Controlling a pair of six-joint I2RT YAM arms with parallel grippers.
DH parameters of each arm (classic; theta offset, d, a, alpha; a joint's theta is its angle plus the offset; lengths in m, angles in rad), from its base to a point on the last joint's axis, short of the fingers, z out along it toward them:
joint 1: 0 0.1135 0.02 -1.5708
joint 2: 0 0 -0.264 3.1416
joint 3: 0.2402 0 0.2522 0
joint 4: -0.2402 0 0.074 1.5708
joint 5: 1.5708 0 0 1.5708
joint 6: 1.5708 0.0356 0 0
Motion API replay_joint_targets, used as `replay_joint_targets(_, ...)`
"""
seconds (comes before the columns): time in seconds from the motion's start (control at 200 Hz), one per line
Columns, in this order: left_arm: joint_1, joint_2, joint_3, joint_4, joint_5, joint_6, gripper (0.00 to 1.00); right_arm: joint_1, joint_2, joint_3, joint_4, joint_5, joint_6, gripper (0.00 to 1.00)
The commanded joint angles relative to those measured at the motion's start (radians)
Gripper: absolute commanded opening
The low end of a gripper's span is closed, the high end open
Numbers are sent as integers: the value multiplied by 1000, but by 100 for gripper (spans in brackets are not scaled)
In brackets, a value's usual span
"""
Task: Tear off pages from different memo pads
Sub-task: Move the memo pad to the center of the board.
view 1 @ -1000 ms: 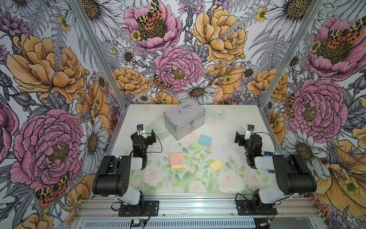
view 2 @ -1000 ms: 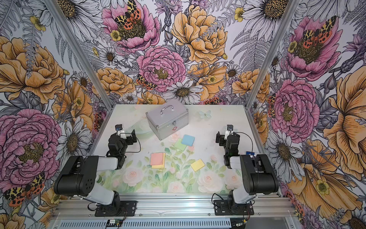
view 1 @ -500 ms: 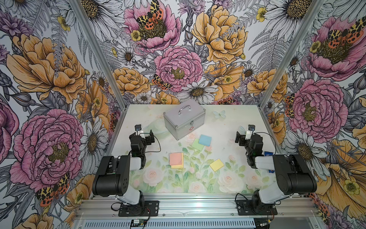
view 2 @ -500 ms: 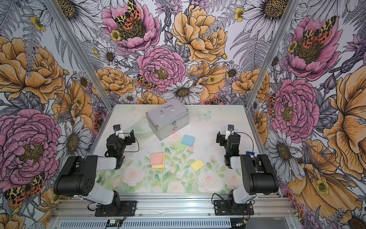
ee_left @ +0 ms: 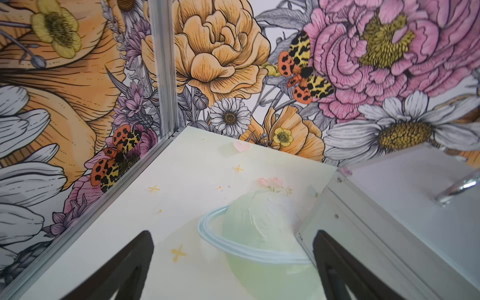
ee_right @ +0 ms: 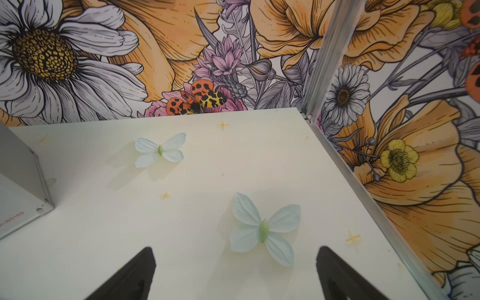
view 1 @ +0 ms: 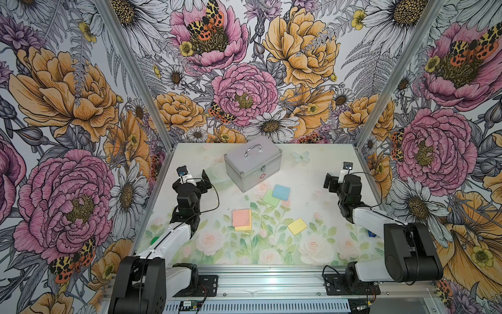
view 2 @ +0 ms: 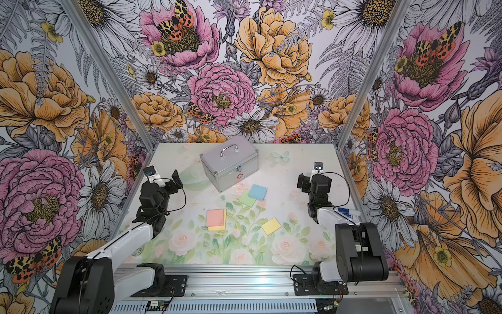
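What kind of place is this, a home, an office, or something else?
Probably a robot lab work cell, not a home: two arms bolted to an aluminium rail, flower-printed wall panels boxing in a table, with memo pads and a metal case laid out.

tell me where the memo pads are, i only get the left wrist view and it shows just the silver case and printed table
Observer: A salmon-pink pad lies mid-table on top of a yellow pad, nearer the front edge than the case.
Operator: any more
Observer: A blue pad overlaps a green pad just in front of the case.
Operator: right hand busy
Observer: No, the right hand is open, holding nothing, above a printed butterfly.
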Motion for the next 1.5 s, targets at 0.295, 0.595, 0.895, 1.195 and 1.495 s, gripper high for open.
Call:
replay_joint_targets(0.295, 32, -227, -11, -544, 137, -523, 99, 215, 20, 322, -738, -78, 146, 99)
replay_joint_targets(0.595, -350, -29, 171, -515, 334, -306, 99, 360, 325, 617, -878, -438, -82, 92)
replay_joint_targets(0.895, -484, 87, 173, -429, 443, -218, 99, 475, 294, 543, -1011, -55, 182, 94)
replay_joint_targets(1.195, -752, 174, 254, -428, 273, -67, 99, 630, 222, 397, -1163, 16, 885, 87)
replay_joint_targets(1.495, -782, 84, 207, -419, 110, -70, 99, 673, 232, 335, -1165, 27, 1038, 83)
